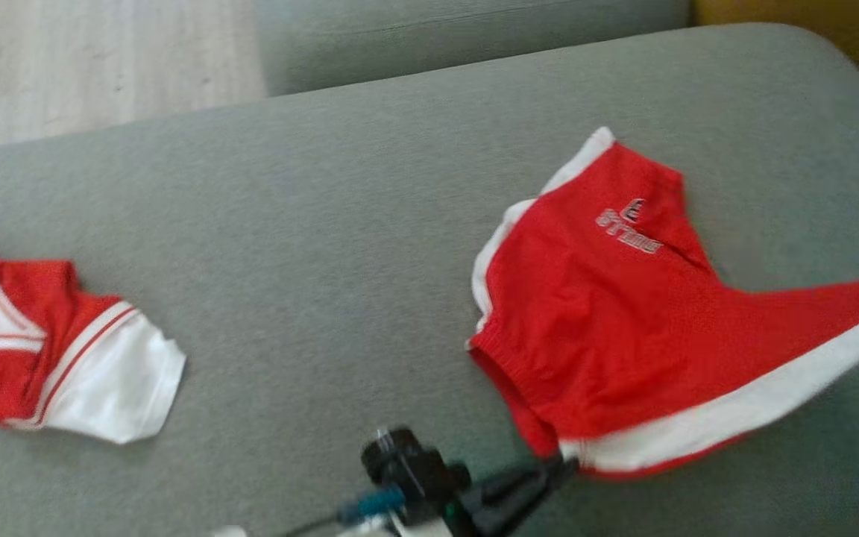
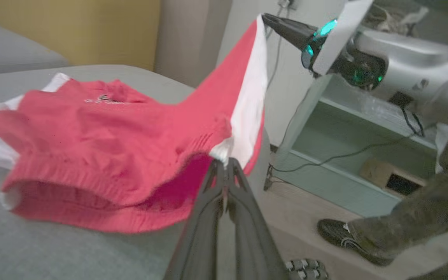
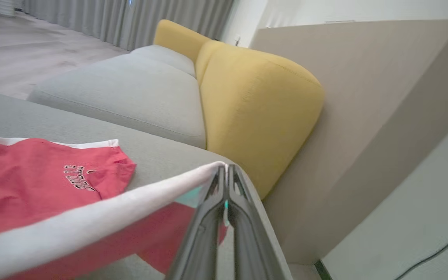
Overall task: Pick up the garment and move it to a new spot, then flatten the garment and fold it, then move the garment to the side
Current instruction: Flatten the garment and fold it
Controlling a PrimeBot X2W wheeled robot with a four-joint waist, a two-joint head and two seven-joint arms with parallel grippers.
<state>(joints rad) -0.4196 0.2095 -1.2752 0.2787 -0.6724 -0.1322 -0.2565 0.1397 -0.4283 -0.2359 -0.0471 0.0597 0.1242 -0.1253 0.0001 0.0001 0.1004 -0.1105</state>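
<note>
Head view: my left gripper point(image 1: 558, 464) is clamped tight on the waistband corner of the red shorts point(image 1: 623, 321). They lie on the right half of the grey cushion point(image 1: 325, 224), showing a white side stripe and white lettering. My right gripper point(image 3: 226, 168) pinches the stripe's raised end.

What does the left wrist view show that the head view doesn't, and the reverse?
Left wrist view, not head: the right gripper shut on the red shorts' raised white-striped end, a person's shoe, a shelf. Head view, not left wrist: a second red-and-white garment at left. Both: the red shorts on the grey cushion, left gripper shut on their waistband corner.
</note>
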